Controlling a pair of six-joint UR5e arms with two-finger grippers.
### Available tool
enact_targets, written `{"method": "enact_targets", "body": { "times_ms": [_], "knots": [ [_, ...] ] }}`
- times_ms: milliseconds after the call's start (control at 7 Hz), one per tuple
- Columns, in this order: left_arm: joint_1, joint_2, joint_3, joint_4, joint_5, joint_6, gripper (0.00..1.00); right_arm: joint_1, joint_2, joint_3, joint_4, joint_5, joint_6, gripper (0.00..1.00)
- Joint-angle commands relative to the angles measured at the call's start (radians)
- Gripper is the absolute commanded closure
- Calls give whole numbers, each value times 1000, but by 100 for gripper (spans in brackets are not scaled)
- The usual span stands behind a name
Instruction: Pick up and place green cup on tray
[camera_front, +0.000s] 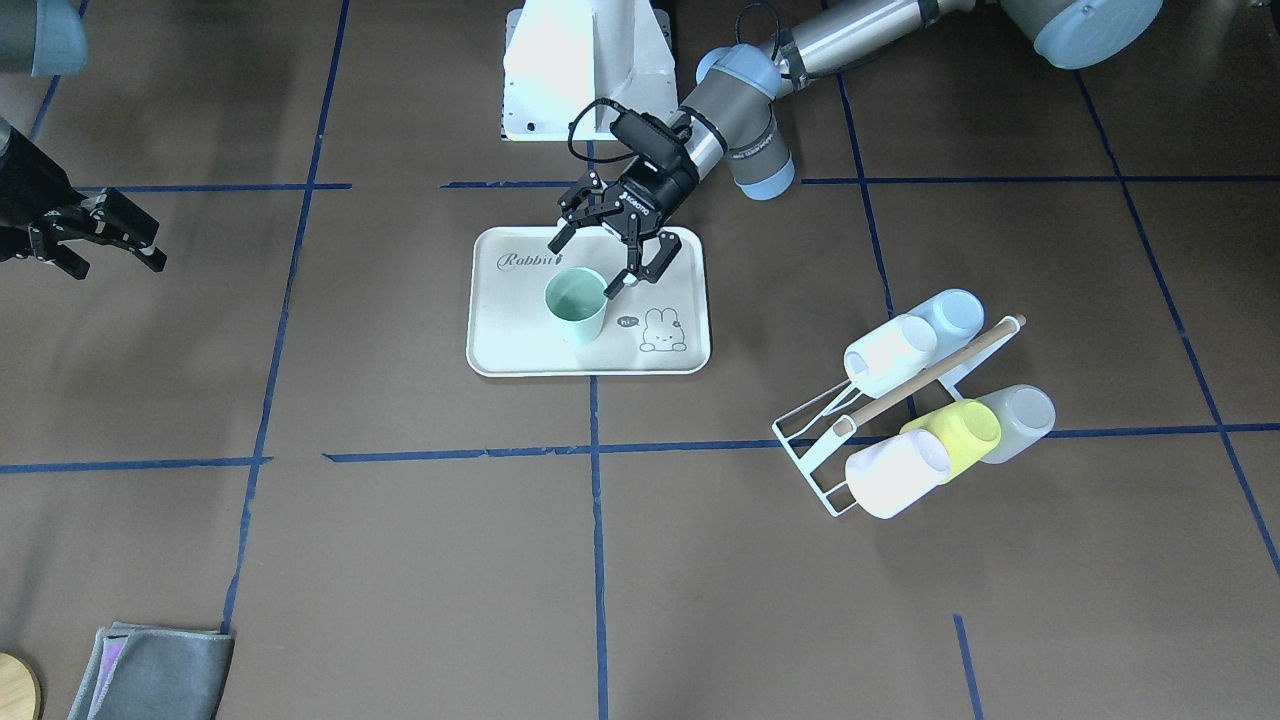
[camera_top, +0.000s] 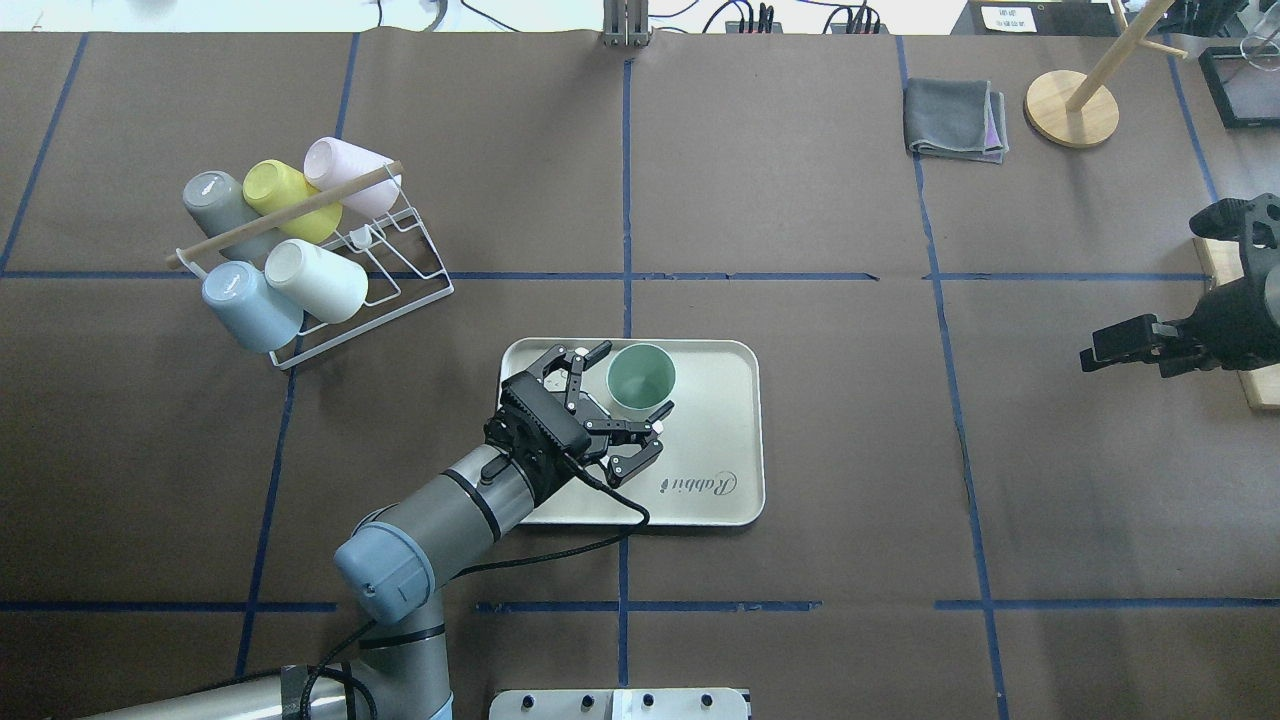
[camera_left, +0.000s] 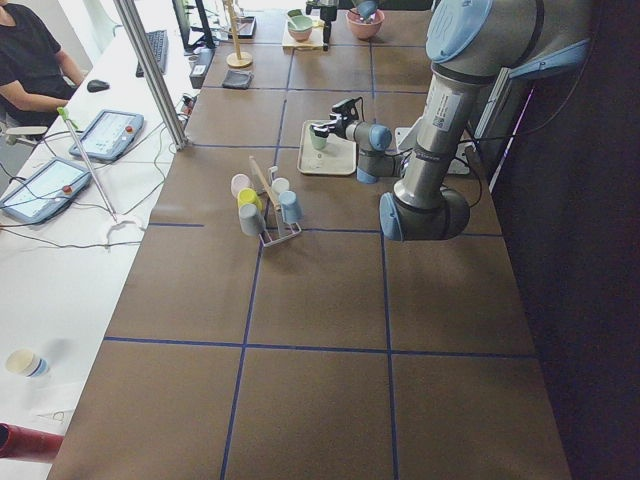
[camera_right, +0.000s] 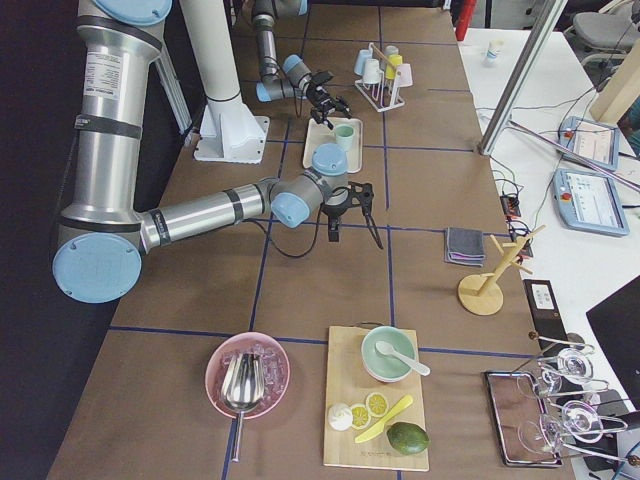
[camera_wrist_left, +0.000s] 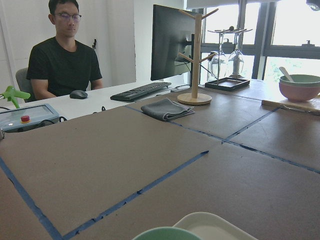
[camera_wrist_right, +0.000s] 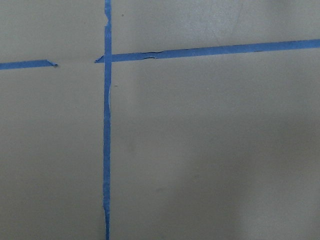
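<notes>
The green cup (camera_top: 640, 375) stands upright on the cream "Rabbit" tray (camera_top: 712, 400), open end up. It also shows in the front view (camera_front: 577, 303), on the tray (camera_front: 510, 335). My left gripper (camera_top: 635, 380) is open, above and just beside the cup. In the front view the left gripper (camera_front: 583, 270) reaches over the tray's robot-side edge. The left wrist view shows the cup's rim (camera_wrist_left: 167, 234) and a tray corner (camera_wrist_left: 220, 226) only at its bottom edge. My right gripper (camera_top: 1125, 350) is open and empty, far off at the table's side.
A white wire rack (camera_top: 385, 265) at the far left holds several cups, among them a yellow-green cup (camera_top: 275, 190) and a light blue cup (camera_top: 245, 300). A grey cloth (camera_top: 955, 120) and a wooden stand (camera_top: 1072, 108) sit at the far right.
</notes>
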Motion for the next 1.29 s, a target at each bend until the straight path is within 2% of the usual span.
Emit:
{"method": "enact_targets", "body": {
  "times_ms": [0,143,286,429,571,714,1000,1143],
  "knots": [
    [-9,19,-148,154,-15,14,4,1,-3,-1,0,0,0,0],
    [-41,21,-211,264,-18,14,5,15,-3,-1,-3,0,0,0],
    [-118,22,-245,391,-69,14,5,40,-7,-1,-6,2,-2,0],
    [-240,21,-249,531,-184,3,5,67,-12,-1,-9,2,-3,0],
    [-385,18,-267,696,-341,0,6,86,-18,-1,-9,2,-9,0],
    [-522,18,-272,765,-501,-8,8,109,-35,-1,-8,3,-14,0],
    [-723,13,-273,1028,-715,-6,8,167,-68,-7,-11,3,-130,0],
    [-797,36,-273,1058,-801,-2,4,184,-78,-7,-12,3,-140,0]
  ]
}}
